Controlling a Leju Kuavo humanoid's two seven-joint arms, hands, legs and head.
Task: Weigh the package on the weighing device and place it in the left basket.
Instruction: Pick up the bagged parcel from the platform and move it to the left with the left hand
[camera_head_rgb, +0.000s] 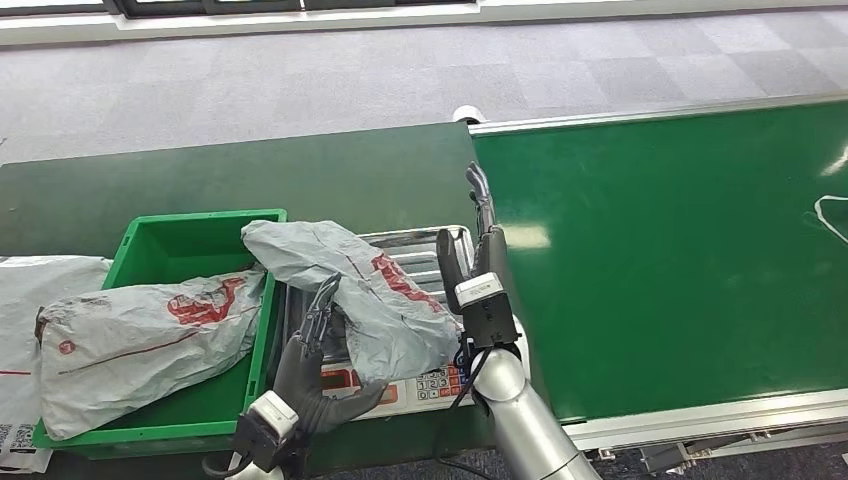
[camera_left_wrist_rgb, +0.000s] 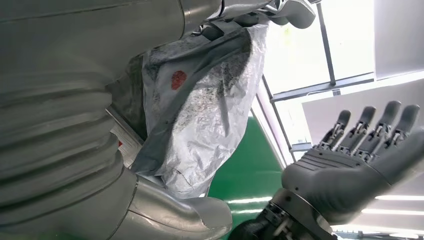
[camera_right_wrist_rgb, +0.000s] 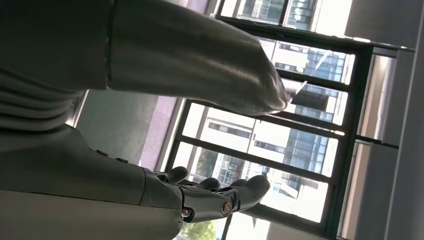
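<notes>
Draping across the steel-topped weighing scale (camera_head_rgb: 420, 385), the crumpled grey plastic mailer package with red print (camera_head_rgb: 350, 290) overhangs the rim of the green plastic basket (camera_head_rgb: 190, 232), which holds another grey mailer bag (camera_head_rgb: 140, 340). The left hand (camera_head_rgb: 318, 375) supports the package from beneath; the right hand (camera_head_rgb: 478, 262) stands beside it, fingers straight and holding nothing.

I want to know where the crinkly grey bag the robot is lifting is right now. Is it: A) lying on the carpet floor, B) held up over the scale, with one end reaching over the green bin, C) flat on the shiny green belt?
B: the left hand supports the grey bag from below, above the scale, and the bag's far end overhangs the green bin's rim.
</notes>
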